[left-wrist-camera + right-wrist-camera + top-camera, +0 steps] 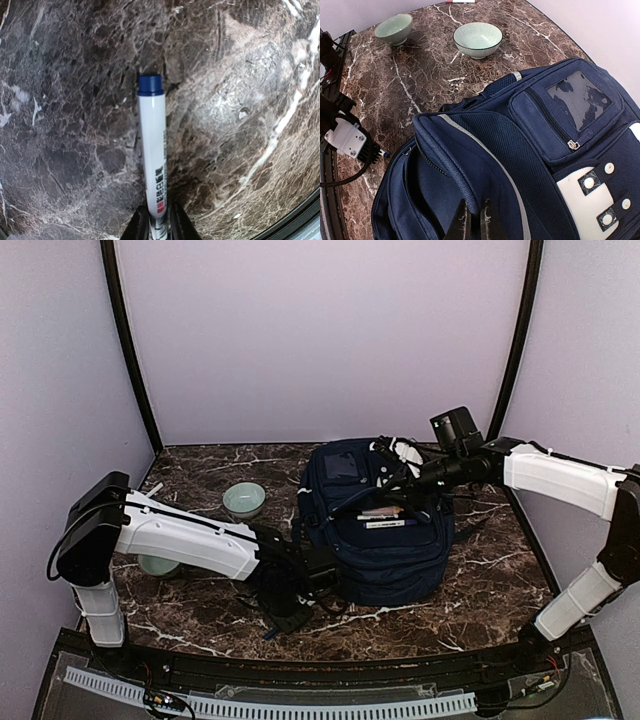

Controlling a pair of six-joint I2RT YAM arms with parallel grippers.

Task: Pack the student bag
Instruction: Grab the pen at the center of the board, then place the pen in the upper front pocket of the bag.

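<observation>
Three pale lilac walls (320,340) close in a dark brown marble tabletop (480,580) with white veins; black poles stand in the far corners.

The student bag (390,560), navy and bulky, lies just right of the tabletop's middle, nearer the right edge. Its near left corner is hidden behind the left arm's wrist. The right wrist view cuts off its lower part, showing only an open flap with a pale stripe, a zipped pocket with a clear window, and a white patch with snaps.

The left arm (190,540) reaches across the near left part of the tabletop. The left gripper (285,618) is a dark shape close to the near edge, hard to make out from above. In its wrist view only the tips of the fingers (135,227) show, closed narrowly on a white marker (152,150) with a blue cap. Whether the marker touches the marble cannot be told.

The right arm (560,480) comes in from the right edge. The right gripper (475,222) has its fingers pressed together on the flap's piped edge, near the bag's far end.

One pale green bowl (244,499) stands left of the bag. A second bowl (158,566), nearer the left edge, is mostly hidden behind the left arm.

A few pens (385,517) lie inside the bag's open pocket; their number is unclear.
</observation>
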